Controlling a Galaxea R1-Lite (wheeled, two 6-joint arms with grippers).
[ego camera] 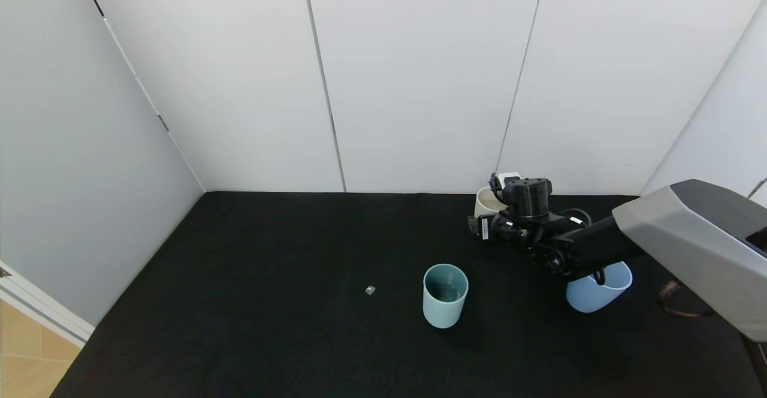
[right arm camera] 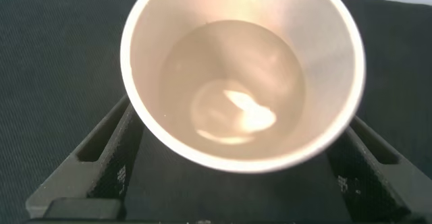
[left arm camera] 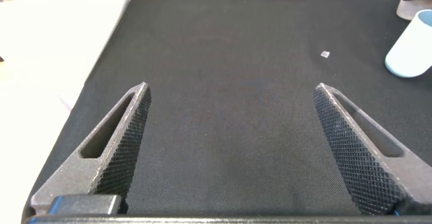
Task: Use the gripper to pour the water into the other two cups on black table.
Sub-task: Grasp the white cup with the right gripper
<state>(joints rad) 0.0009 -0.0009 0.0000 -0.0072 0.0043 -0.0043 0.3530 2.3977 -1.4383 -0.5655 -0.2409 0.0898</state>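
Between my right gripper's (right arm camera: 229,183) fingers sits the beige cup (right arm camera: 243,69), not clamped, holding water (right arm camera: 233,96); teal cup (ego camera: 445,295) and blue cup (ego camera: 599,293) stand nearby, apart.

Out on the cloth I see a tiny grey cube-like scrap (ego camera: 370,290), lying alone. Near my right edge rests a brownish loop of cord (ego camera: 677,302). White wall panels (ego camera: 419,74) stand behind, wooden floor (ego camera: 27,356) below left.
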